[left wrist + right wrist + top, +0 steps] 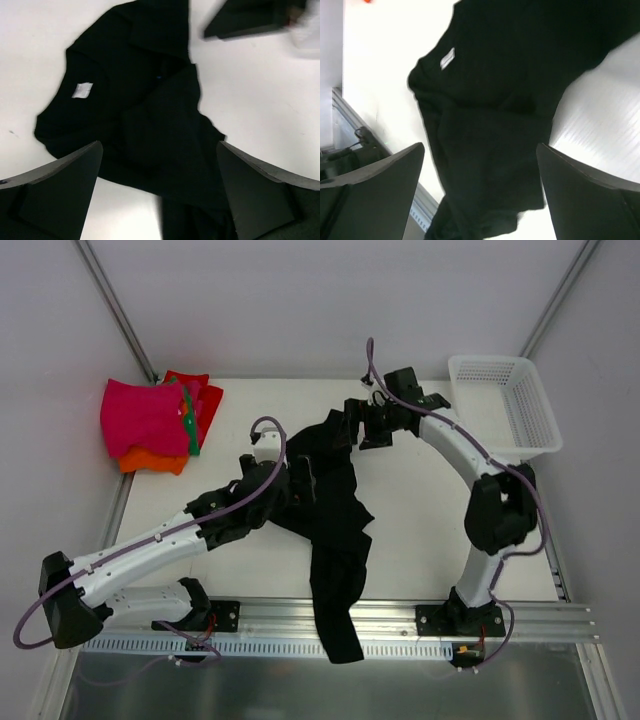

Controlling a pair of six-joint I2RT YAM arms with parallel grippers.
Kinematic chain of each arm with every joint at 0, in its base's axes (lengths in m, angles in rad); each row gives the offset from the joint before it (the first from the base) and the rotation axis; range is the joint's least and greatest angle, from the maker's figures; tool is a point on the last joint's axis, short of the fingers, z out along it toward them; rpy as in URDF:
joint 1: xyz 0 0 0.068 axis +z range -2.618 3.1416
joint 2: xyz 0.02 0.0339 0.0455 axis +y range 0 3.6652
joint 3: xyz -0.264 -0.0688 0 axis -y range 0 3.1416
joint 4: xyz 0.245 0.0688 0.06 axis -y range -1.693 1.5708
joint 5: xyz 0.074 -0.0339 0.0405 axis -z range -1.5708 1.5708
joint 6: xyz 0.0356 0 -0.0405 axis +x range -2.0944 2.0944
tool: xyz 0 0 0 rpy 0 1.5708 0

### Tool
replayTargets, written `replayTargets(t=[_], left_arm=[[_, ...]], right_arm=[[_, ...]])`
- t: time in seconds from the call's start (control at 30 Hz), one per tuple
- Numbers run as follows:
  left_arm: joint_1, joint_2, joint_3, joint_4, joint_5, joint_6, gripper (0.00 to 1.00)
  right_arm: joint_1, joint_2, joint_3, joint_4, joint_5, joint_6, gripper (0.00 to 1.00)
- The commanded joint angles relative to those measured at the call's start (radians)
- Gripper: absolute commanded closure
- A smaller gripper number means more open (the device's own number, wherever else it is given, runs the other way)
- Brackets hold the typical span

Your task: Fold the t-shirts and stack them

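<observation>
1. The black t-shirt (335,530) lies crumpled in the middle of the bench (420,510). Its near end trails across the rail (260,612) and past the edge. A tug toward the near side could slide more cloth off.
2. The left hand (159,145) hovers over the shirt's body, fingers spread wide and holding nothing. The right hand (480,145) hangs above the far part, equally spread and empty.
3. Closing on cloth this bunched would likely pinch several layers at once. The shirt would then lift as a lump instead of spreading flat.
4. The two hands are near each other, so reaching for the same fold risks a knock.
5. The folded stack (150,420) sits at the far left, well apart from the black t-shirt.
6. Sleeves and hem cannot be told apart in the black folds. Only the white neck label (81,90) marks the collar.
7. A dark blurred shape (250,17) at the far right of the left wrist view may be the other hand; I cannot tell.
</observation>
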Motion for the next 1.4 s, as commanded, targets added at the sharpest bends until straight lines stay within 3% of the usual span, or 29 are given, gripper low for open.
replayTargets(t=[0.0, 0.17, 0.27, 0.37, 0.43, 0.5, 0.53, 0.63, 0.67, 0.73, 0.93, 1.37], left_arm=[[0.142, 0.044, -0.035, 0.069, 0.179, 0.111, 0.01], [0.277, 0.214, -0.006, 0.156, 0.409, 0.196, 0.01], [0.309, 0.307, 0.015, 0.236, 0.498, 0.252, 0.07], [0.366, 0.416, 0.069, 0.264, 0.578, 0.262, 0.26], [0.394, 0.505, 0.121, 0.267, 0.649, 0.262, 0.45], [0.425, 0.600, 0.163, 0.271, 0.710, 0.272, 0.58], [0.431, 0.628, 0.202, 0.271, 0.722, 0.274, 0.71], [0.452, 0.722, 0.262, 0.271, 0.759, 0.268, 0.90], [0.455, 0.740, 0.276, 0.271, 0.762, 0.268, 1.00], [0.461, 0.792, 0.310, 0.270, 0.764, 0.272, 1.00], [0.478, 0.880, 0.342, 0.251, 0.755, 0.262, 1.00], [0.605, 0.852, 0.301, 0.034, 0.466, 0.052, 1.00]], right_arm=[[0.016, -0.277, -0.263, 0.262, -0.019, 0.073, 0.00], [0.093, -0.543, -0.584, 0.376, 0.060, 0.123, 0.00], [0.139, -0.653, -0.747, 0.439, 0.094, 0.178, 0.01], [0.188, -0.761, -0.871, 0.489, 0.134, 0.221, 0.03], [0.217, -0.810, -0.922, 0.484, 0.157, 0.247, 0.07], [0.243, -0.879, -0.957, 0.501, 0.165, 0.264, 0.19], [0.254, -0.897, -0.977, 0.498, 0.168, 0.269, 0.33], [0.283, -0.962, -1.000, 0.469, 0.206, 0.270, 0.66], [0.286, -0.976, -1.015, 0.463, 0.220, 0.272, 0.85], [0.291, -1.002, -1.034, 0.455, 0.232, 0.279, 0.99], [0.294, -1.028, -1.080, 0.466, 0.240, 0.299, 1.00], [0.302, -1.080, -1.077, 0.418, 0.282, 0.316, 0.99]])
